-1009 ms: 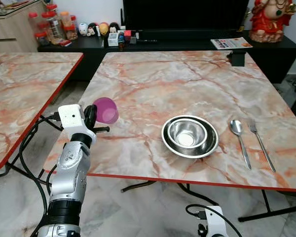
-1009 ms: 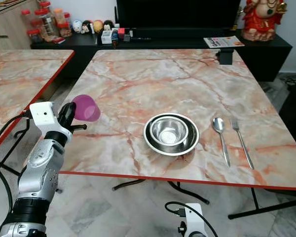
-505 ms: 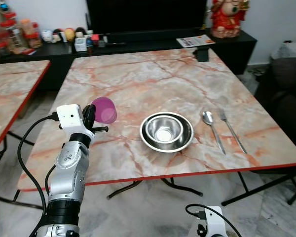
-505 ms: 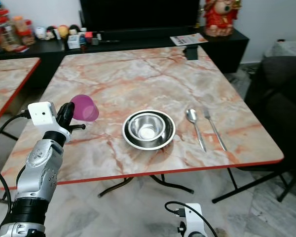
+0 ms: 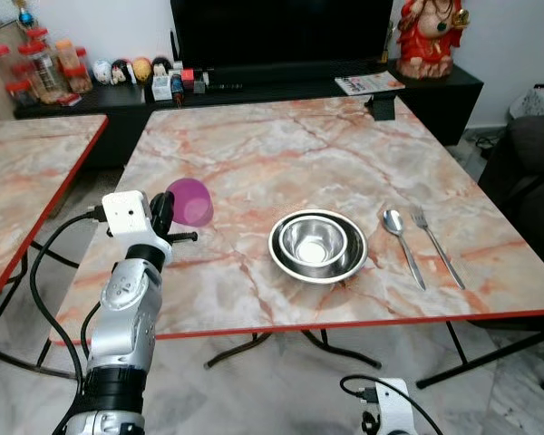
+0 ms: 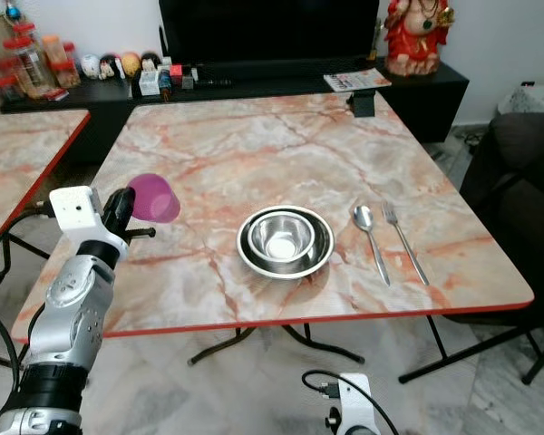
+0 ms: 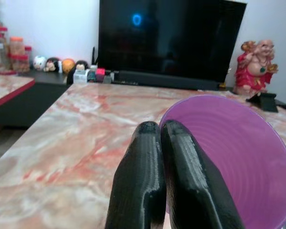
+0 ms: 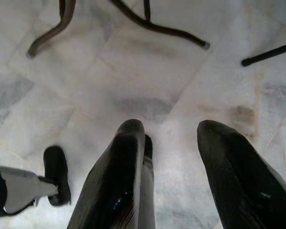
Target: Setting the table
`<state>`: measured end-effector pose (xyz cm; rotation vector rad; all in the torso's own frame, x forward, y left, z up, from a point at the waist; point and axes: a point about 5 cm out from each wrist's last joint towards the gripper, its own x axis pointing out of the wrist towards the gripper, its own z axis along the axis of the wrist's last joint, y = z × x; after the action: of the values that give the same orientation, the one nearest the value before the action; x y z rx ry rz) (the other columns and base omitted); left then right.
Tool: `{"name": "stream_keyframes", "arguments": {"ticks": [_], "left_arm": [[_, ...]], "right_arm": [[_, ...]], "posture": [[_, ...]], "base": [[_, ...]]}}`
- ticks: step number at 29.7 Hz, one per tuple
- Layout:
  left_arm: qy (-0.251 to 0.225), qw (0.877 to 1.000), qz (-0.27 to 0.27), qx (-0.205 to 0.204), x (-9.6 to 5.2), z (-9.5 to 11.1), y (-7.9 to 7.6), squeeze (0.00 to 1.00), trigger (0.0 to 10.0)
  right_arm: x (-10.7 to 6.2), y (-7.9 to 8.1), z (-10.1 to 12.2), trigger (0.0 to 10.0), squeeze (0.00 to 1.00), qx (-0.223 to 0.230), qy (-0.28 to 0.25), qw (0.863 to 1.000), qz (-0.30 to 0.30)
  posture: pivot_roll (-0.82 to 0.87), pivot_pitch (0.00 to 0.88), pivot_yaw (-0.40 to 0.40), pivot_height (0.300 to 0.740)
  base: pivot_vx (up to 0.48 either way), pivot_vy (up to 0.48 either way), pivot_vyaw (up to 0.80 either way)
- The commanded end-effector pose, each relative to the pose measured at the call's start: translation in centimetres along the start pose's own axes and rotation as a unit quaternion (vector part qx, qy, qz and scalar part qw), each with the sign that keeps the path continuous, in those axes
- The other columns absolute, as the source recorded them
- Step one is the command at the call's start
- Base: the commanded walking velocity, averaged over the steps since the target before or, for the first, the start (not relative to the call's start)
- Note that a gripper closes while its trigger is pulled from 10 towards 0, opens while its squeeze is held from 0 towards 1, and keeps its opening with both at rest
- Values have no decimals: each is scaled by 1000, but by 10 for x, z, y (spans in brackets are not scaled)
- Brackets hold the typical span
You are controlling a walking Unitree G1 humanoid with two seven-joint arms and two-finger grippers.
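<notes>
Table (image 5: 254, 154) carries bowl (image 5: 318, 246), spoon (image 5: 403, 245), fork (image 5: 435, 243); left hand (image 5: 168, 210) grips purple cup (image 5: 191, 201) at near-left edge; right hand (image 8: 174, 157) hangs released.

No readable text; print on magazine (image 5: 369, 83) by TV and on jar labels too small.

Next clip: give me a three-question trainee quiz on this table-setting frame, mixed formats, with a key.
1. True or false: the left end effector is shut on the translucent purple plastic cup.
2. Which lies nearer the nested round steel bowls: (a) the steel spoon or (b) the steel fork?
3. Fill in: the open right end effector hangs low, pointing at the pale marble ____.

Key: 1 true; 2 a; 3 floor.
</notes>
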<state>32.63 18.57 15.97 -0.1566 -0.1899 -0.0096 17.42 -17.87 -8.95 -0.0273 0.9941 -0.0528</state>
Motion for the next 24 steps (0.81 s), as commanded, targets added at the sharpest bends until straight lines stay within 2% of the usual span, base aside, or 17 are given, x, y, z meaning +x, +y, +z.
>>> {"name": "stream_keyframes", "arguments": {"ticks": [1,10,18,24], "left_arm": [[-18,1000,-7,7,3,9,-3,0,10000],[-18,1000,-9,7,3,9,-3,0,10000],[-15,1000,-17,9,3,10,-4,0,10000],[0,999,-46,13,2,8,-9,0,10000]], "right_arm": [[0,0,2,10000,0,4,-5,1000,0],[0,-1,2,10000,0,1,-4,1000,-3],[0,0,1,10000,0,0,-2,1000,-2],[0,2,-1,10000,0,-2,3,1000,-1]], "posture": [[27,4,40,732],[30,6,38,732],[32,9,43,732],[33,10,50,732]], "base": [[349,0,0],[330,0,0],[0,0,0],[0,0,0]]}}
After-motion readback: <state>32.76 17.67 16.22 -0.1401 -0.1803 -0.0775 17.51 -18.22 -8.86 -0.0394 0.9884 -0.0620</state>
